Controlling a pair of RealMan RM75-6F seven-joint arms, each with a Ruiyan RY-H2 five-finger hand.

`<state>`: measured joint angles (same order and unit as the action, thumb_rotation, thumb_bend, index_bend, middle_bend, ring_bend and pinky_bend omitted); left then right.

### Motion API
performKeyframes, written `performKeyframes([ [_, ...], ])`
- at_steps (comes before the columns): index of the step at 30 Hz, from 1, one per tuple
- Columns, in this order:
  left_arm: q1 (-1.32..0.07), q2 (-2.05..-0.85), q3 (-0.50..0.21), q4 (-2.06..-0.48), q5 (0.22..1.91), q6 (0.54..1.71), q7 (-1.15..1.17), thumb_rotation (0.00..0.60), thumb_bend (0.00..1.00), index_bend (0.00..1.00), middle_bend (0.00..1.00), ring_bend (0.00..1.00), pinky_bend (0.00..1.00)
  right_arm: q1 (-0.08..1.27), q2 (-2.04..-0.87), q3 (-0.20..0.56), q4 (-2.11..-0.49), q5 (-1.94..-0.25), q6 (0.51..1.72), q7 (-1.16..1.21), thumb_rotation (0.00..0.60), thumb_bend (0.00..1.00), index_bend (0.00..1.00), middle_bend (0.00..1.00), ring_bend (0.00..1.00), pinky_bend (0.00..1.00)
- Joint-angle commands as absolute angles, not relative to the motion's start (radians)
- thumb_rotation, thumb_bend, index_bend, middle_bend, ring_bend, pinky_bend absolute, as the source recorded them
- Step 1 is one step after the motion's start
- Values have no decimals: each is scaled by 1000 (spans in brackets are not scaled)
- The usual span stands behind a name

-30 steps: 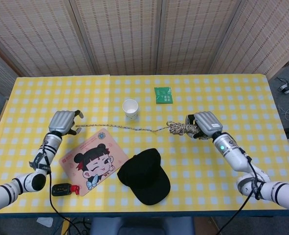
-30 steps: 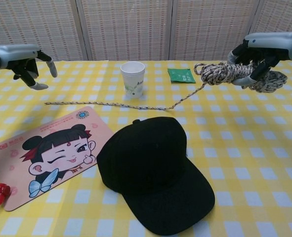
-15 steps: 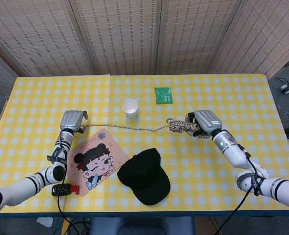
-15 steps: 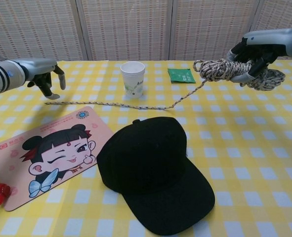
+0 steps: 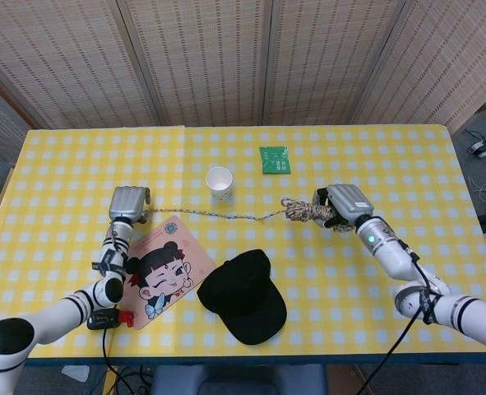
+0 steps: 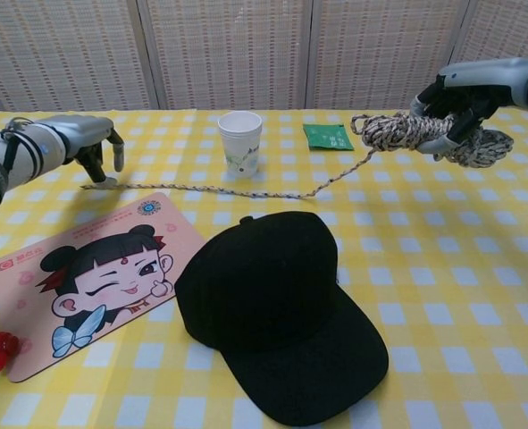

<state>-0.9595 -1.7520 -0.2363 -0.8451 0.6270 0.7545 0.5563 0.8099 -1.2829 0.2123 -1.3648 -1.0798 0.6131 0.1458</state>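
A speckled rope runs across the yellow checked table. Its coiled bundle (image 5: pixel 302 213) (image 6: pixel 405 131) is lifted off the cloth, gripped by my right hand (image 5: pixel 344 205) (image 6: pixel 461 96) at the right. From the bundle a single loose strand (image 5: pixel 218 215) (image 6: pixel 228 190) trails left along the cloth. My left hand (image 5: pixel 128 202) (image 6: pixel 87 143) hangs over the strand's free end, fingers apart and pointing down, fingertips at or just above it. I cannot make out a grip there.
A white paper cup (image 5: pixel 219 183) (image 6: pixel 239 141) stands behind the strand, a green packet (image 5: pixel 274 160) (image 6: pixel 327 136) further back. A black cap (image 5: pixel 244 295) (image 6: pixel 277 304) and a cartoon mouse pad (image 5: pixel 154 270) (image 6: pixel 85 277) lie in front. A small red-and-black object (image 5: pixel 109 318) sits front left.
My left hand has moved right and down, from left of the rope's free end to directly over it. My right hand has barely moved, still gripping the coil.
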Motion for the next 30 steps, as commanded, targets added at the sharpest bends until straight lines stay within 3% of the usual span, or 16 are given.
performKeyframes([
  [1,-962,-1779,-240,-812,643,760,551,600,331,580,1000,1000,806,809,-1283,210,-1366,-1079,613,144,600,677,740,617,545,658],
  [30,-983,-1900,-299,-623,695,685,562,600,332,636,1000,1000,812,802,-1282,203,-1341,-1068,605,157,600,678,743,619,545,658],
])
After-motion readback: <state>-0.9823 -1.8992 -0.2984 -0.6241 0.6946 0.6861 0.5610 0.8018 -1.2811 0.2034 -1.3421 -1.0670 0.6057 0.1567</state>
